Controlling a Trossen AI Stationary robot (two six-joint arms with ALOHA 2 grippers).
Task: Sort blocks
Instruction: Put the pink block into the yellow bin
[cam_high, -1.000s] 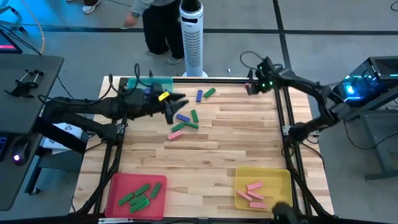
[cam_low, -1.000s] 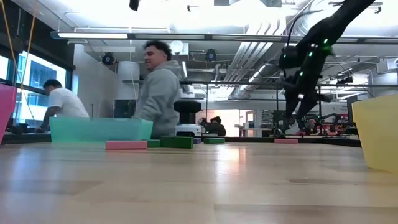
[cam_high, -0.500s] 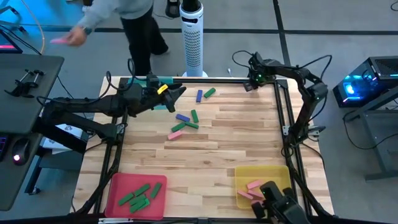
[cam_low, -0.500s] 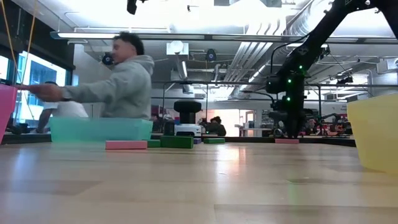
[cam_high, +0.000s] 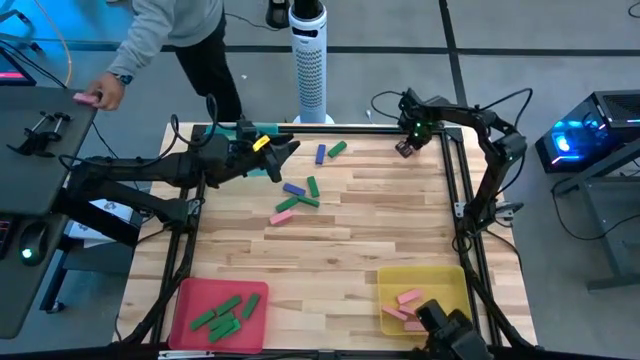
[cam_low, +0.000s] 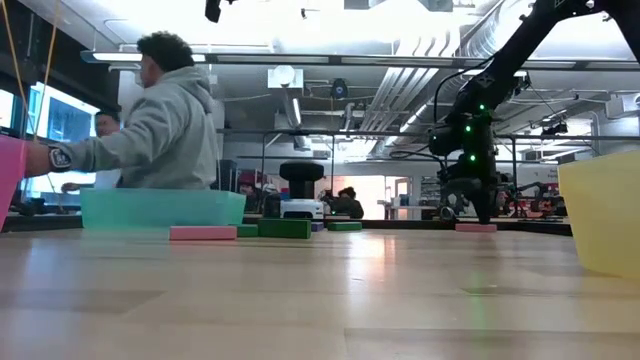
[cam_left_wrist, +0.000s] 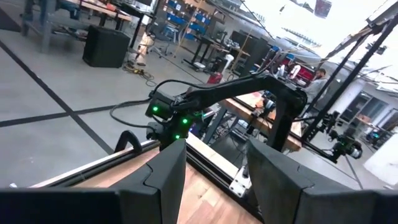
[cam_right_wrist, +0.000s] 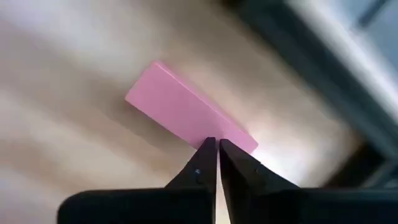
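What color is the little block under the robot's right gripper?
Pink. The block under the shut right gripper shows best in the right wrist view.

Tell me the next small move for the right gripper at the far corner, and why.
Probably reopen the right gripper and lower it astride the pink block. Its fingers meet tip to tip with nothing between them, and the block lies flat on the table just past the tips, apparently not gripped. Carrying to the yellow tray comes after a real grip.

Overhead, table-level and two wrist cameras share the table (cam_high: 380, 225).
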